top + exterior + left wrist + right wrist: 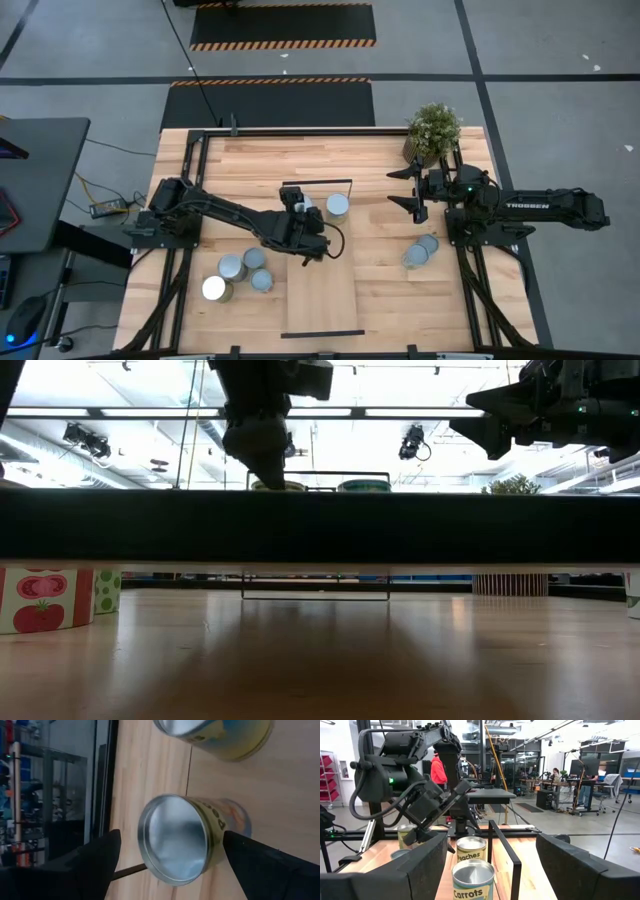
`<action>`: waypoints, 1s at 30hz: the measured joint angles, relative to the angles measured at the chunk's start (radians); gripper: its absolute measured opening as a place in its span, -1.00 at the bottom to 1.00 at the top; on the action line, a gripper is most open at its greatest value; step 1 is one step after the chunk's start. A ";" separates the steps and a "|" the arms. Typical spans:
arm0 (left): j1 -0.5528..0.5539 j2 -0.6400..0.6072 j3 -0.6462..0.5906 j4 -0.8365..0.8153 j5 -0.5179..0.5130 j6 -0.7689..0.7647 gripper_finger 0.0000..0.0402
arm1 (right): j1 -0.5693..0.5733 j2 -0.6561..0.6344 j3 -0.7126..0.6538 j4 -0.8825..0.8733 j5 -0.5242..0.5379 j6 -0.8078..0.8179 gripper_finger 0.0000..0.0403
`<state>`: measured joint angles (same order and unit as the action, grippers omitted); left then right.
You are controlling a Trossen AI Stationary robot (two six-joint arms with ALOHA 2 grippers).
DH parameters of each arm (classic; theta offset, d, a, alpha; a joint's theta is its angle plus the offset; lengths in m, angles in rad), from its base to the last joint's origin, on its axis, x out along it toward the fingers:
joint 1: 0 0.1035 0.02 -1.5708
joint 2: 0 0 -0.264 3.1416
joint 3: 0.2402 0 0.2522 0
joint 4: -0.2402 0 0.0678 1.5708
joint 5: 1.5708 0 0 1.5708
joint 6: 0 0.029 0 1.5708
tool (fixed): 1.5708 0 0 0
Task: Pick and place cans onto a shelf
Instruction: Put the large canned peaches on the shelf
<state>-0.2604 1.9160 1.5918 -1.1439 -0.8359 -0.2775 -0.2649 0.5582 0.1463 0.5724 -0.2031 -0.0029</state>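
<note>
The shelf [322, 290] is a pale board with black end bars, standing mid-table. Two cans stand on its far end: a "Peaches" can [305, 204] and a "Carrots" can [337, 205]. My left gripper [298, 206] is open and points down toward the Peaches can [175, 840]. The Carrots can also shows in the left wrist view [220, 737]. My right gripper [410, 190] is open and empty. It hovers right of the shelf, facing both cans [472, 880]. My left gripper comes from above at the Peaches can. One finger stands clear of the rim [142, 837]. I cannot tell whether the other finger touches the label side. The can stands upright on the shelf.
Several cans [240, 272] stand on the table left of the shelf, and two cans [421, 250] stand to its right, under the right arm. A potted plant [432, 130] is at the far right corner. The shelf's near half is bare board.
</note>
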 joint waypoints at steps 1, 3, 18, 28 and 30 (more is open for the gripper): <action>0.000 0.000 -0.003 0.006 -0.008 0.000 0.78 | 0.000 0.000 0.000 0.000 0.000 0.000 0.56; 0.000 0.000 -0.008 0.037 -0.026 0.001 0.78 | 0.000 0.000 0.000 0.000 0.000 0.000 0.56; -0.025 0.000 0.114 -0.033 0.083 0.166 0.78 | 0.000 0.000 0.000 0.000 0.000 0.000 0.56; 0.038 0.012 0.118 -0.143 0.295 0.242 0.78 | 0.000 0.000 0.000 0.001 0.000 0.003 0.56; 0.067 0.012 0.119 -0.142 0.322 0.236 0.78 | 0.000 0.000 0.000 0.001 0.000 0.003 0.56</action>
<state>-0.1938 1.9277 1.7111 -1.2860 -0.5141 -0.0418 -0.2646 0.5579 0.1463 0.5735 -0.2035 0.0002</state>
